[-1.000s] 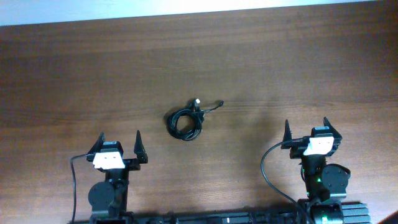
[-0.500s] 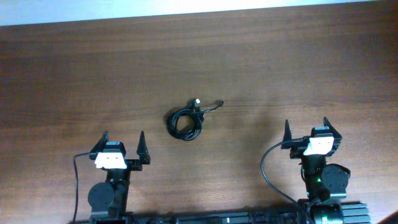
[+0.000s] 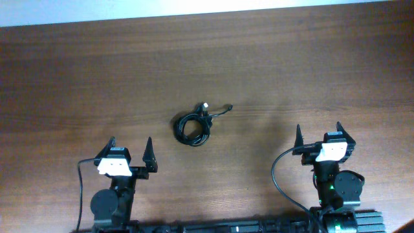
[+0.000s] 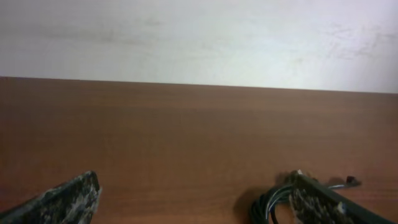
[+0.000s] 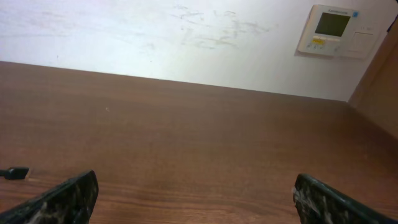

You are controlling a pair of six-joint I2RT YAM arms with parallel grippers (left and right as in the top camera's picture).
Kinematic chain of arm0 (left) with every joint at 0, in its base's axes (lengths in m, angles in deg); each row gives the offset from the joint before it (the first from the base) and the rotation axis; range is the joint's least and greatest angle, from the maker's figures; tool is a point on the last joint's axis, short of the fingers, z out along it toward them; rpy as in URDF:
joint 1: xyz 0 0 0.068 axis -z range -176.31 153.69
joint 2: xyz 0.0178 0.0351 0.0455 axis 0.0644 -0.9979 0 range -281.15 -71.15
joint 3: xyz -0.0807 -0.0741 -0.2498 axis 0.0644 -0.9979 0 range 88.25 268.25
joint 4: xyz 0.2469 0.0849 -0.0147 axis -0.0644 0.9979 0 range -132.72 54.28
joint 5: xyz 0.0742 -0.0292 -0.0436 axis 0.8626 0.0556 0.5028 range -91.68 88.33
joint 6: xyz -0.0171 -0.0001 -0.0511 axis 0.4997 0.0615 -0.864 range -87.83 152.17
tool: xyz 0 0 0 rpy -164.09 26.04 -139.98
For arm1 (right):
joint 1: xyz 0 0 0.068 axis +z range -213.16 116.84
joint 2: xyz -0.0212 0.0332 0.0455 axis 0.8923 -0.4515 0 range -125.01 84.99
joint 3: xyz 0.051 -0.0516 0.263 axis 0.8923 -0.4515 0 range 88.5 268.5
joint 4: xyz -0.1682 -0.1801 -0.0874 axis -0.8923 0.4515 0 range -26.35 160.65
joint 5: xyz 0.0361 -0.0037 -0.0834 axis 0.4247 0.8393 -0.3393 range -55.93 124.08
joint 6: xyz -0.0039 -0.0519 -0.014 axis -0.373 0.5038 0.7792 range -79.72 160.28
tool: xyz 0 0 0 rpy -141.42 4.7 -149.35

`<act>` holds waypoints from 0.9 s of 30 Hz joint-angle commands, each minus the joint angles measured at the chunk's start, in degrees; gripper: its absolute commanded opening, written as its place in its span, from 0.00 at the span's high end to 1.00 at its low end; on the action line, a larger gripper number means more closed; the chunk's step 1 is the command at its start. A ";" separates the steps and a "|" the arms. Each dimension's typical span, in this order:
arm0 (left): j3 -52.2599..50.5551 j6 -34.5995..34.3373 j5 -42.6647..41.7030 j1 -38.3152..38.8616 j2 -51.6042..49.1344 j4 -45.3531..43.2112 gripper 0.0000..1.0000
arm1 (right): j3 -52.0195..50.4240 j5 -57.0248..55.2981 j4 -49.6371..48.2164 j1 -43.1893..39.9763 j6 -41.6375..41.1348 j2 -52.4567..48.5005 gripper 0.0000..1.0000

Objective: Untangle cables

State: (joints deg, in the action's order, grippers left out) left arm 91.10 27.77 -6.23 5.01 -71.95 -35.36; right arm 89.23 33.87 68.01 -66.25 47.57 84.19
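Dark wood grain runs across the table [image 3: 77, 71], and the cables [image 3: 194, 127] lie near its middle as one small knotted bundle, a pale tip and a thin plug end poking out at the upper right; the bundle lies just as it did a second ago. Since then the left gripper [image 3: 130, 142] has crept slightly to the right, while the right gripper [image 3: 317, 131] has not moved. Both grippers have their fingers spread wide, holding and touching nothing, each well apart from the bundle. In the left wrist view the cables [image 4: 273, 200] sit low at the right, partly hidden behind that gripper's own finger.
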 commanded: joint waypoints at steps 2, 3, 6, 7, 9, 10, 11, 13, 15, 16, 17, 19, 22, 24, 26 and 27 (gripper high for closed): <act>6.97 -2.43 -0.85 -0.26 -1.18 6.78 0.01 | -0.42 -0.48 0.22 -0.33 -0.26 0.44 0.01; 8.33 -2.43 -0.83 -0.26 -1.97 8.52 0.01 | -0.42 -0.48 0.22 -0.33 -0.26 0.44 0.01; 11.63 -2.43 -0.83 -0.26 -4.90 10.73 0.01 | -0.42 -0.48 0.22 -0.33 -0.26 0.44 0.01; 12.83 -2.43 -0.85 -0.26 -6.16 11.39 0.01 | -0.42 -0.48 0.22 -0.33 -0.26 0.44 0.01; 15.41 -2.40 -0.85 -0.26 -9.33 12.92 0.01 | -0.42 -0.48 0.22 -0.33 -0.26 0.44 0.01; 16.59 -2.40 -0.85 -0.26 -11.47 13.11 0.01 | -0.42 -0.48 0.22 -0.31 -0.26 0.44 0.01; 17.38 -2.40 -0.85 -0.26 -13.42 13.11 0.02 | -0.42 -0.48 0.22 -0.33 -0.26 0.44 0.01; 18.58 -2.40 -0.87 -0.26 -16.72 13.14 0.01 | -0.42 -0.48 0.22 -0.33 -0.26 0.44 0.01; 19.91 -2.38 -1.62 -0.26 -20.48 13.11 0.01 | -0.42 -0.48 0.22 -0.33 -0.26 0.44 0.01; 20.68 -2.38 -2.16 -0.26 -22.43 13.14 0.01 | -0.42 -0.48 0.22 -0.33 -0.26 0.44 0.01; 21.55 -2.38 -2.19 -0.26 -24.46 13.22 0.01 | -0.42 -0.48 0.22 -0.33 -0.26 0.44 0.01; 24.50 -2.36 -3.28 -0.26 -29.73 14.91 0.01 | -0.42 -0.48 0.22 -0.33 -0.26 0.44 0.01; 27.12 -2.36 -5.31 -0.26 -34.29 16.59 0.02 | -0.42 -0.48 0.22 -0.33 -0.26 0.44 0.01; 28.15 -2.36 -6.58 -0.26 -36.83 16.81 0.01 | -0.42 -0.48 0.22 -0.31 -0.26 0.44 0.01; 28.76 -2.36 -8.98 -0.26 -38.86 16.74 0.02 | -0.42 -0.48 0.22 -0.33 -0.26 0.44 0.01; 28.87 -2.36 -11.85 -0.26 -39.56 16.70 0.02 | -0.42 -0.48 0.22 -0.33 -0.26 0.44 0.01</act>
State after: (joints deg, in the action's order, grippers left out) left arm 118.05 25.71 -11.72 5.01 -109.66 -18.84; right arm 89.23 33.87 68.01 -66.25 47.59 84.19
